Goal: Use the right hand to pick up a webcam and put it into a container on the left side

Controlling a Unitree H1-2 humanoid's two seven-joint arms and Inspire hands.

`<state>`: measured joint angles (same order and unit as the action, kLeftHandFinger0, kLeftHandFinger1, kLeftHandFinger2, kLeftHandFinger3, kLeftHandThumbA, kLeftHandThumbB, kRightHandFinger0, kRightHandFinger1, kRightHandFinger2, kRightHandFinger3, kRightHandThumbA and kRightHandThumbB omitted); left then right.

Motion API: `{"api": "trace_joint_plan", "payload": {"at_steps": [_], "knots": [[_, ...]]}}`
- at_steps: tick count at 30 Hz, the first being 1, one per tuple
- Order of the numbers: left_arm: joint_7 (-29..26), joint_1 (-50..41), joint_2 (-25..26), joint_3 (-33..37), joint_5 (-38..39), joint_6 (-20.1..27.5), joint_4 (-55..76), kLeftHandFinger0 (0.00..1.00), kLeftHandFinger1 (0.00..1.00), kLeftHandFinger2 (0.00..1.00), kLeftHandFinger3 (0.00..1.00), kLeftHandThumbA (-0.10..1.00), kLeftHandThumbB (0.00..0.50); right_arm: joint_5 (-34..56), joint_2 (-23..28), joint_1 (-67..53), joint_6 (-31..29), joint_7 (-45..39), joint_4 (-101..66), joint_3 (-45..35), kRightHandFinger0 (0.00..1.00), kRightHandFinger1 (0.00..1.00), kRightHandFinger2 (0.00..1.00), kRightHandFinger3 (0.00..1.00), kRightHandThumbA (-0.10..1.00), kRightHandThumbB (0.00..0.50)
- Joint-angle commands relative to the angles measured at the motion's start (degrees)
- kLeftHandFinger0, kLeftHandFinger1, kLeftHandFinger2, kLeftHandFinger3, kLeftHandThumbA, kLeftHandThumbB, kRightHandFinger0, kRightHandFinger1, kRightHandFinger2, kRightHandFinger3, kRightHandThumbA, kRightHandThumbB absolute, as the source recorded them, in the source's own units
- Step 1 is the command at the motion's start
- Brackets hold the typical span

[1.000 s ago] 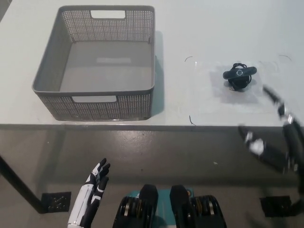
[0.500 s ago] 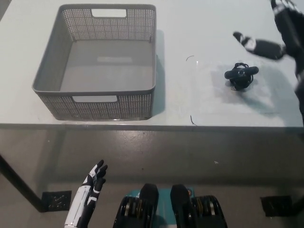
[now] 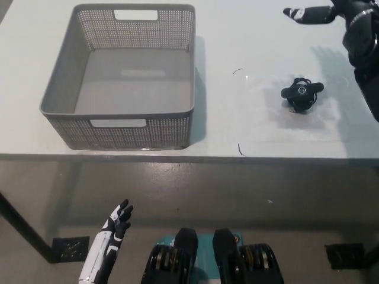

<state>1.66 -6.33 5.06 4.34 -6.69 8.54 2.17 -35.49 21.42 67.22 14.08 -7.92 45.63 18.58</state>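
A small black webcam [image 3: 301,95] with its coiled cable lies on the white table [image 3: 254,47], right of centre. My black right hand [image 3: 331,13] hangs at the top right corner, above and beyond the webcam, open with fingers spread and holding nothing; part of it is cut off by the picture's edge. The grey perforated basket [image 3: 118,118] stands on the table's left side and holds nothing. My white left hand [image 3: 109,242] rests low at the lower left, below the table edge, fingers apart.
The table's front edge [image 3: 189,156] runs across the middle of the view, with dark floor below it. Thin wire scraps [image 3: 238,72] lie between basket and webcam.
My right hand has risen from below the table's front edge at the right, past the webcam, to the top right corner. The left hand has barely moved.
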Motion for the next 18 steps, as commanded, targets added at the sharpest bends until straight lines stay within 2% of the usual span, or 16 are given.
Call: {"api": "trace_joint_plan", "payload": {"at_steps": [1,7,11,18], "knots": [[1.2,0.6,0.6,0.3,0.9,1.7,1.8,1.0,1.0,1.0,1.0,1.0,0.052,1.0,-0.1,3.3,-1.1,-1.1,1.0,0.3,1.0,1.0,1.0,1.0,0.79,0.5],[1.6,0.5,0.7,0.2,0.9,1.1,2.1,1.0,1.0,1.0,1.0,0.98,0.034,1.5,-0.2,0.8,-1.5,-2.7,2.1,1.5,1.0,1.0,1.0,1.0,0.83,0.5],[2.2,0.9,0.9,0.1,1.1,1.1,1.7,1.0,1.0,1.0,1.0,0.98,0.041,2.3,-0.4,0.4,-2.0,-3.9,4.1,1.9,1.0,1.0,1.0,1.0,0.82,0.5],[2.3,1.0,1.0,0.3,0.6,1.8,1.3,1.0,1.0,1.0,1.0,0.96,0.011,4.4,-2.3,-0.6,-3.8,-3.6,9.1,1.1,1.0,1.0,1.0,1.0,0.78,0.5]]}}
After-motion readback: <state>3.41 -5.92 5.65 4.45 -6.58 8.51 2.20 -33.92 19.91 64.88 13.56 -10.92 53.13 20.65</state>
